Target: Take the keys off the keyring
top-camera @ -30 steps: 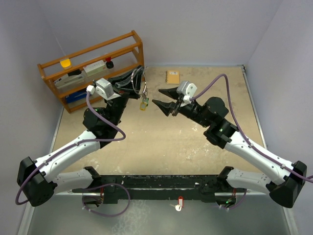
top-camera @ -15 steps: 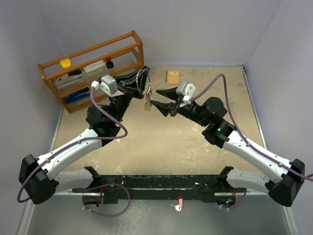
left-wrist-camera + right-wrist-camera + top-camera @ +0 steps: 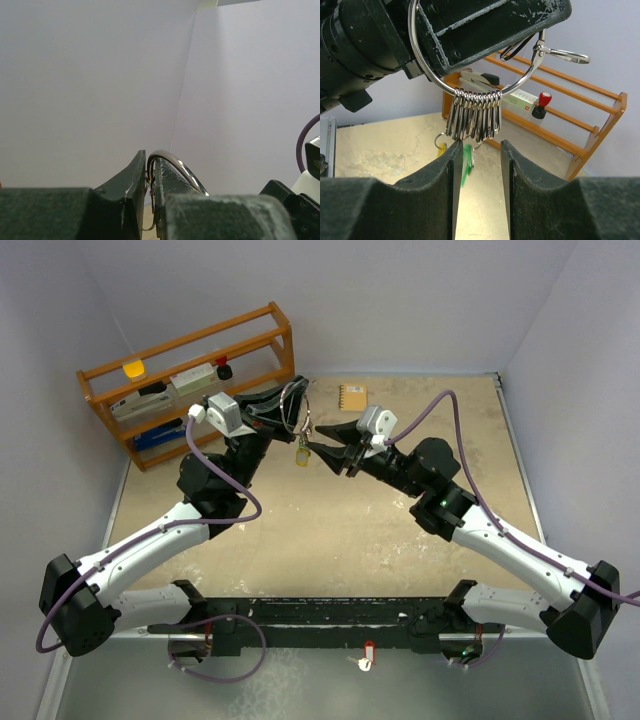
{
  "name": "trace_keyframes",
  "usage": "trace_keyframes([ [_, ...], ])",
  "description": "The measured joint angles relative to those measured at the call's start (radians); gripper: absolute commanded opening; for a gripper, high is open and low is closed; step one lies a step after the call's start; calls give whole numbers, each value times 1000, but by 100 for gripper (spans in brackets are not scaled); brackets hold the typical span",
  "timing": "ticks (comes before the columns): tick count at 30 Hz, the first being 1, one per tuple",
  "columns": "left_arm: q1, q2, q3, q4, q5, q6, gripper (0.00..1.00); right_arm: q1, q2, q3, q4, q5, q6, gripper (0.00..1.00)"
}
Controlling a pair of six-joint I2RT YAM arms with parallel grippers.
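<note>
Room: pale lilac walls round a tan, scuffed table.
Rack: an orange wooden rack stands at the back left corner with small items on its shelves, among them a yellow one and a red-capped one.
Left gripper: the left gripper is raised above the table in front of the rack, its fingers pressed together on the big silver ring, which shows as a curved wire pinched in the narrow slit between them in the left wrist view.
Keyring: the keyring hangs in the air from that grip, a large ring with a tight row of small silver loops bunched at its lowest point and a clasp at its right end.
Keys: the keys dangle under the loops, clear of the table; the green key is just beside the left-hand finger of the other gripper, and the yellow key is partly hidden behind that finger.
Right gripper: the right gripper points at the keys from the right, tips just below the loops, jaws parted by a moderate gap and closed on nothing.
Notebook: a tan spiral notebook lies flat at the back, behind the right gripper.
</note>
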Motion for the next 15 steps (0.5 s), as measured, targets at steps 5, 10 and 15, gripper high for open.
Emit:
trace_keyframes([
  [5,0,0,0,0,2,-3,0,0,2,0,11,0,5,37],
  [10,0,0,0,1,2,-8,0,0,5,0,13,0,9,35],
  [15,0,0,0,2,3,-9,0,0,7,0,16,0,9,33],
])
